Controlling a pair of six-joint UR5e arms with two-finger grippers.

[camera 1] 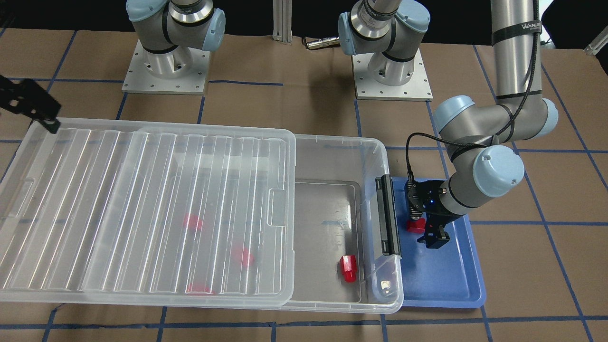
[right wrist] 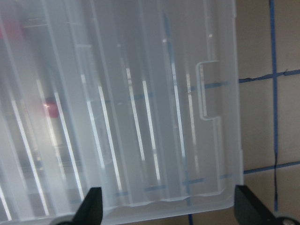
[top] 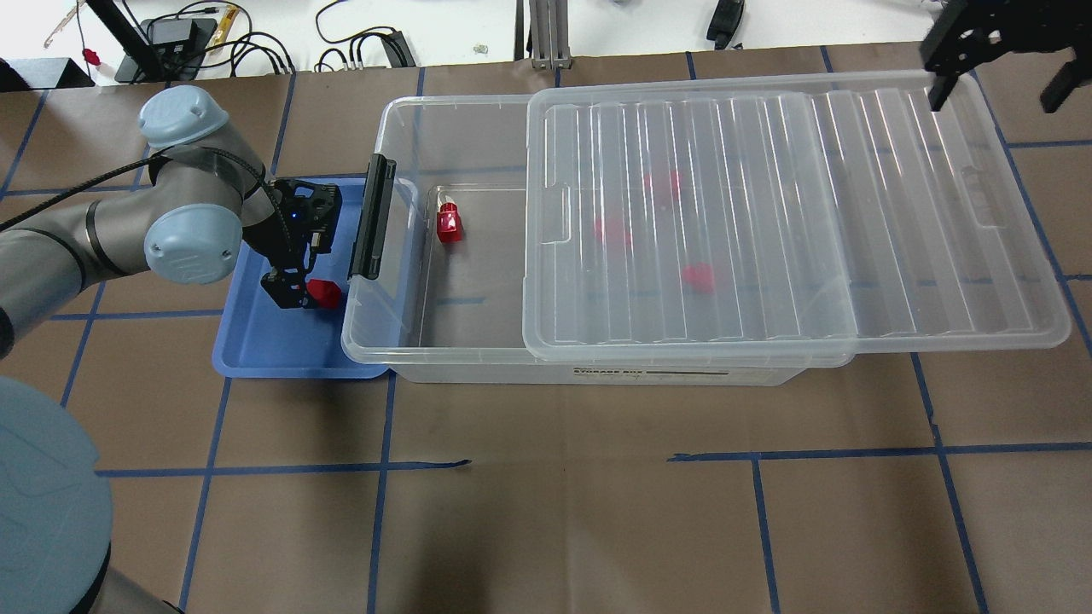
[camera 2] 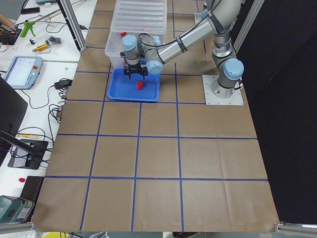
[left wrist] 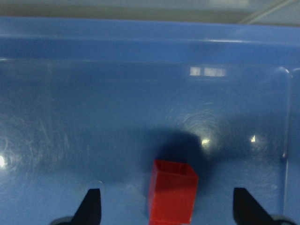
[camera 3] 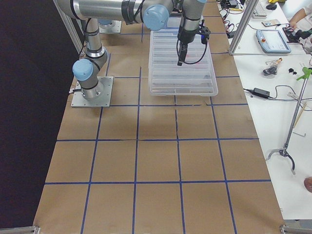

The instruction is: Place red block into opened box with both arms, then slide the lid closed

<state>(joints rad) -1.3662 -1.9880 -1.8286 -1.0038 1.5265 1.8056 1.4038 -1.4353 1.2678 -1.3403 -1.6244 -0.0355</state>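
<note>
One red block (left wrist: 172, 192) lies in the blue tray (camera 1: 446, 285), also seen as the red block (top: 324, 292). My left gripper (left wrist: 168, 206) hangs low over it, open, fingers well clear on both sides. The clear box (top: 401, 111) has its lid (top: 768, 213) slid aside, so the latch end stands uncovered. In that uncovered part another red block (camera 1: 348, 268) rests on the floor. Three more show blurred under the lid. My right gripper (top: 994, 64) is open above the lid's far corner, holding nothing.
The box's black latch bar (camera 1: 387, 216) stands right beside the tray and the left gripper (camera 1: 427, 232). The lid overhangs the box's far end. Both arm bases (camera 1: 166, 71) are bolted behind the box. Brown paper with blue tape lines covers the table.
</note>
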